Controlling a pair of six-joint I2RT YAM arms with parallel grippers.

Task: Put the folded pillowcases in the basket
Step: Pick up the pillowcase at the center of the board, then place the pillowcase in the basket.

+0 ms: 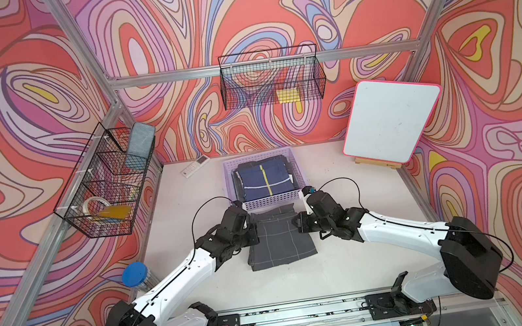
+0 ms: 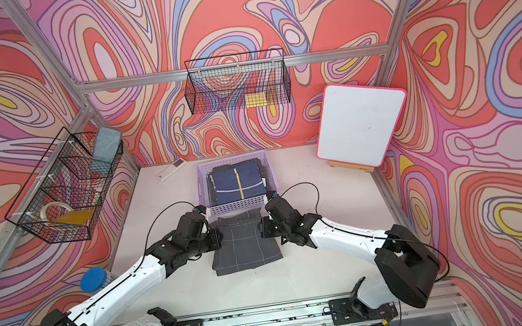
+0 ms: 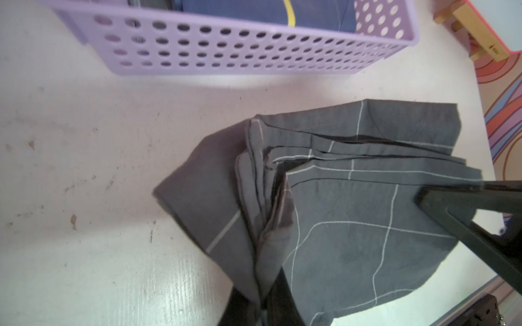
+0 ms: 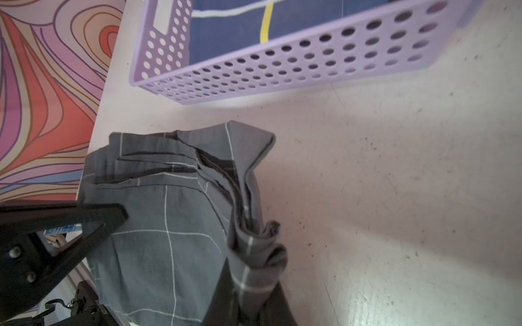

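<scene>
Top views, both: grey checked pillowcase [image 1: 278, 240] is held up off the table just before the lilac basket [image 1: 271, 201], outside it, with bare table [image 1: 303, 285] around. Left gripper [image 1: 252, 228] and right gripper [image 1: 299, 222] are clamped on its side edges.
Left wrist: folds splayed, one corner drooping.
Right wrist: folded navy cloth [image 4: 226, 36] fills the basket.

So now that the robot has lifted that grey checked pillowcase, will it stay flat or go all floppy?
Probably floppy: the grey pillowcase bunches into folds where the left tool and right tool pinch it. Its stacked layers look loose at the edges, so they may slide apart. It's likely light, being thin cloth.
</scene>
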